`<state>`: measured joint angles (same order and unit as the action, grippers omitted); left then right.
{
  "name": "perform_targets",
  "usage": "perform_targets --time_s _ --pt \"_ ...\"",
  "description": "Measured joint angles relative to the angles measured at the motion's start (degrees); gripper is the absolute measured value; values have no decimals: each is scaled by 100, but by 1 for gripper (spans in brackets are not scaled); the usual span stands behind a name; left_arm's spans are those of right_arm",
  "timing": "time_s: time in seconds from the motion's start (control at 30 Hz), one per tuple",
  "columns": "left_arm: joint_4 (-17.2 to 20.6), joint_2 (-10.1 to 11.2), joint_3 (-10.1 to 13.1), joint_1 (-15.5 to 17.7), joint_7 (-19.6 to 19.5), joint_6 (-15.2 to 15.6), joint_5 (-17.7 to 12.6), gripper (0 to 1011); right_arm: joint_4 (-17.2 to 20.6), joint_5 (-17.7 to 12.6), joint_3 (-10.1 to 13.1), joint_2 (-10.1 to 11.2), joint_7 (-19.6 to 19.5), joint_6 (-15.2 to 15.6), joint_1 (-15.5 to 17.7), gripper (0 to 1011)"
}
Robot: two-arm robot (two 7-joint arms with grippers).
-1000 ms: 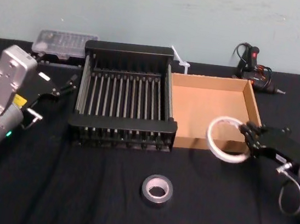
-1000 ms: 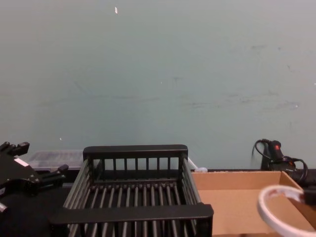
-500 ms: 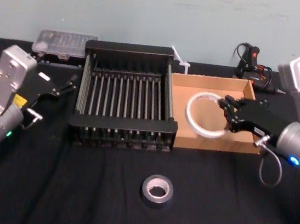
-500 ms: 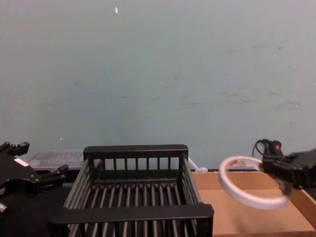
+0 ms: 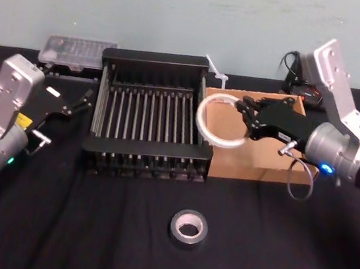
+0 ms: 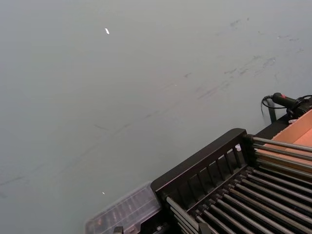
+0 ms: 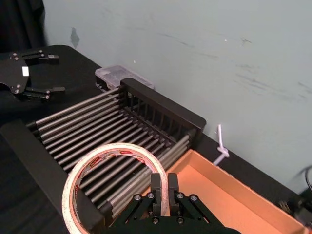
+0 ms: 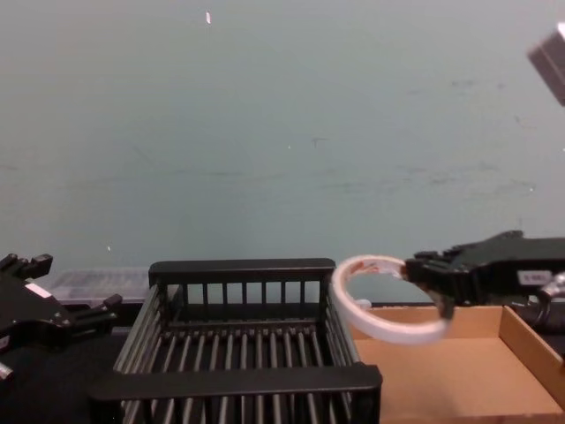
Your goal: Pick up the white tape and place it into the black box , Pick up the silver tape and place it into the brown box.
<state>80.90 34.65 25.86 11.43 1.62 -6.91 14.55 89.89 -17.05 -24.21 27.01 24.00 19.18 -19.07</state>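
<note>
White tape in right hand

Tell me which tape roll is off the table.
The white tape, held aloft by the right gripper; the silver tape lies flat on the black cloth. Left gripper sits at far left.
</note>
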Motion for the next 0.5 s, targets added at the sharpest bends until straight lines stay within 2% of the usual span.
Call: perform_targets --time_s 0.13,0.5 --pt "0 0 0 0 0 0 0 1001 -162 99 -169 -144 44 14 -224 92" --pt "0 0 0 0 0 0 0 1001 -570 301 -418 -443 101 26 -607 92"
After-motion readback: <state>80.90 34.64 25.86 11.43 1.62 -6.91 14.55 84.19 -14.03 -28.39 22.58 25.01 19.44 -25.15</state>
